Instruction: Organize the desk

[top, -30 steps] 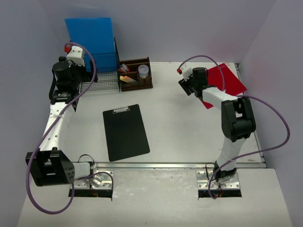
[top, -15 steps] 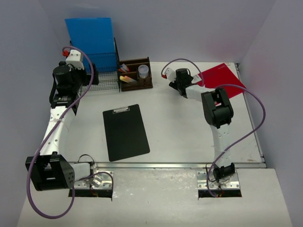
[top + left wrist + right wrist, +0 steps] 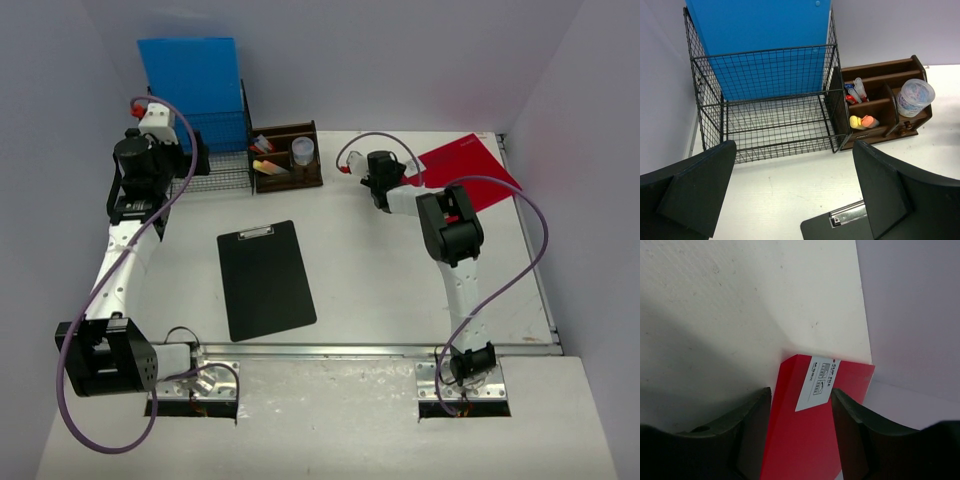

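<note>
The desk [image 3: 380, 280] is the large white tabletop with a silver rail along its front. A red clip file [image 3: 470, 165] lies at its back right corner. My right gripper [image 3: 395, 180] is low at the file's left end. In the right wrist view the red file [image 3: 805, 440] with its white label fills the gap between the gripper's [image 3: 800, 392] jaws, which stand partly apart. My left gripper [image 3: 185, 160] hovers wide open at the back left; its wrist view [image 3: 795, 190] shows bare desk between the fingers.
A black clipboard [image 3: 265, 280] lies left of centre, and its clip end [image 3: 847, 215] shows under the left gripper. At the back stand a black wire basket [image 3: 775, 120] holding a blue folder [image 3: 760, 25] and a brown wooden organizer [image 3: 880, 105] with markers and a plastic cup [image 3: 916, 95].
The right arm has swung left and folded in, bringing its gripper to the red file's left end with the jaws narrowing. The left arm has barely moved and stays open.
</note>
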You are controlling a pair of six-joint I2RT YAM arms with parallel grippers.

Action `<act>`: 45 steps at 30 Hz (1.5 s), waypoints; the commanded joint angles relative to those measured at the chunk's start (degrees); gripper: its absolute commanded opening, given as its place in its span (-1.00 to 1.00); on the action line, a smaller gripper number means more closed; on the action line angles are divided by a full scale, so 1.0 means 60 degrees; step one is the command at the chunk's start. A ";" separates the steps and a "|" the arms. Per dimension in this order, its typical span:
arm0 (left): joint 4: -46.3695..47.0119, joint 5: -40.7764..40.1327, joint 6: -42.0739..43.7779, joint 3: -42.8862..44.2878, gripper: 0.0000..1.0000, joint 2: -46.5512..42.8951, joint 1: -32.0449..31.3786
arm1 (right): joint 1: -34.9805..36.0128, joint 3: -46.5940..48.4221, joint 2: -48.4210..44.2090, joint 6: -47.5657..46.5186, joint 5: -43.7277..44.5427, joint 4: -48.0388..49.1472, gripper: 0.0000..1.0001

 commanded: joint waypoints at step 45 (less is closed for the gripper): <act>-0.0293 0.1095 -0.0442 0.1520 1.00 0.0655 0.0286 | 0.3697 -0.7936 -0.5280 0.1760 0.0685 0.1438 -1.00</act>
